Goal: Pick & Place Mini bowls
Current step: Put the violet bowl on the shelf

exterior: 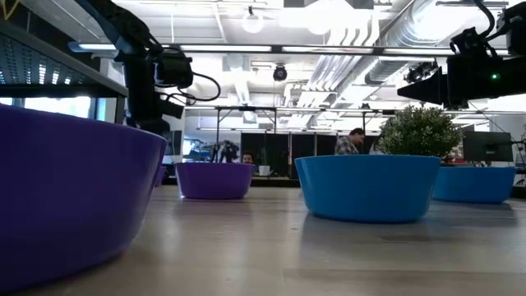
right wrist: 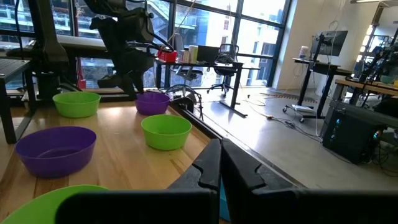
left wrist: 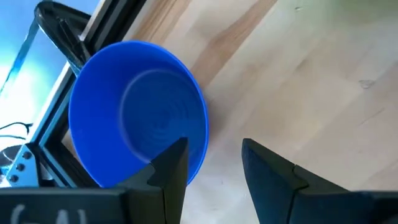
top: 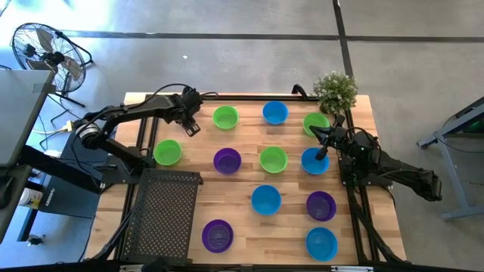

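Across the table from the potted plant [top: 335, 91], seen from above, the left gripper [top: 189, 125] hovers nearest an edge-side mini bowl [top: 167, 152]. Left wrist view: jaws released, bowl offset beside one finger [left wrist: 171, 168]. Right wrist view: the right gripper [right wrist: 219, 168], by the plant, is clenched and empty.

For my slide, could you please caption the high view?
Eleven bowls on a table; left gripper open, right gripper shut beside a plant.

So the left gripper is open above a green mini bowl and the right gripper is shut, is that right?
Not quite. In the left wrist view the left gripper is open, but the mini bowl beside its fingers is purple, not green. The right gripper is shut, as the right wrist view shows.
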Controlling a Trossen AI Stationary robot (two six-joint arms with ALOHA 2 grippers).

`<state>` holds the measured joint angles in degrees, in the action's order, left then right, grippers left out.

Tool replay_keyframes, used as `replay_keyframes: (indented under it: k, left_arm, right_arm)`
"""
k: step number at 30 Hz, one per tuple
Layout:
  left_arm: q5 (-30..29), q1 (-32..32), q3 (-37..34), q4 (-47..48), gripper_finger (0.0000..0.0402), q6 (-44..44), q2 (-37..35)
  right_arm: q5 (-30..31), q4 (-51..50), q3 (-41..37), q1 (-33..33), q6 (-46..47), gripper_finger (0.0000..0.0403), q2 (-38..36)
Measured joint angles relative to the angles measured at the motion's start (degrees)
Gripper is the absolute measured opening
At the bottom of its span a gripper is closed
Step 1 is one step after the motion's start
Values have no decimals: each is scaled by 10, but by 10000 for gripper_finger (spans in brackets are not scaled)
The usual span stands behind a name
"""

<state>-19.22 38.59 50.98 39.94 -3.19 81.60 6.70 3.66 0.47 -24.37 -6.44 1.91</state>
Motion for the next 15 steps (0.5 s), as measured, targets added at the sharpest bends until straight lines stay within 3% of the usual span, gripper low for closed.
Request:
replay_keyframes:
  k: [15]
  left_arm:
    - [7, 0, 0, -15, 146, 20, 0]
  right_arm:
    - [0, 0, 0, 0, 0, 0, 0]
